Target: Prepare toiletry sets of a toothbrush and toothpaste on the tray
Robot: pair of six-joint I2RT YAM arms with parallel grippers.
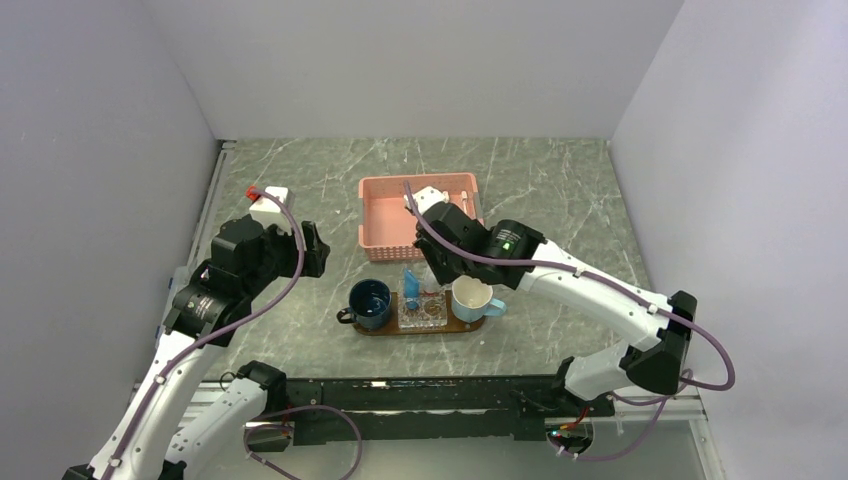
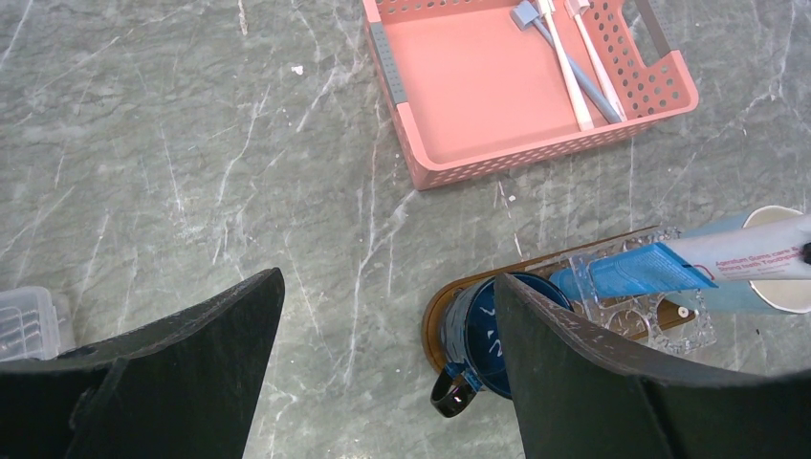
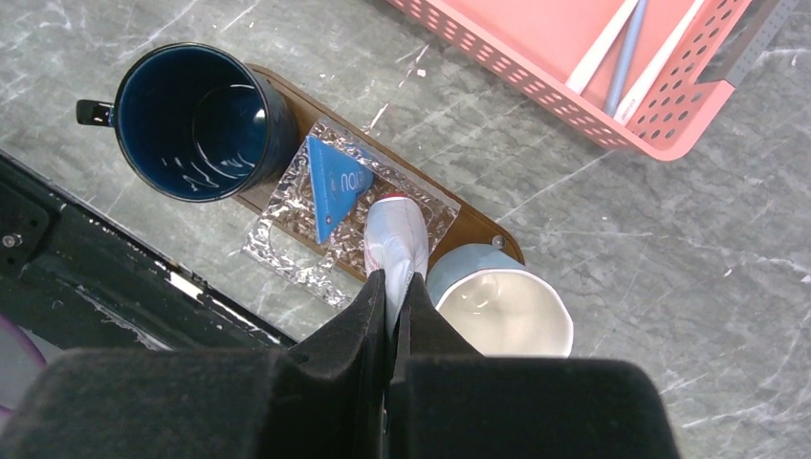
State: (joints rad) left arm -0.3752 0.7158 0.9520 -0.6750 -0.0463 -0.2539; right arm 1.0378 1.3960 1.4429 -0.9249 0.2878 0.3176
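Note:
The dark-brown tray [image 1: 386, 328] [image 2: 436, 314] [image 3: 476, 228] carries two mugs with a clear square dish [image 1: 423, 316] [image 2: 681, 329] [image 3: 287, 234] between them. My right gripper [image 1: 437, 268] [image 3: 397, 279] is shut on the white end of a toothpaste [image 1: 411, 284] [image 2: 636, 272] [image 3: 396, 237]. The tube slants down, its red-capped end over the dish. Several toothbrushes [image 2: 572, 72] [image 3: 604, 55] lie in the pink basket. My left gripper [image 1: 312, 250] [image 2: 387, 277] hangs open and empty over bare table, left of the dark-blue mug.
A dark-blue mug [image 1: 368, 302] [image 2: 483, 337] [image 3: 196, 120] stands on the tray's left end, a light-blue mug [image 1: 474, 298] [image 2: 777, 277] [image 3: 502, 311] on its right end. The pink basket [image 1: 385, 215] [image 2: 469, 91] [image 3: 669, 115] sits behind the tray. A clear plastic box [image 2: 24, 320] lies far left.

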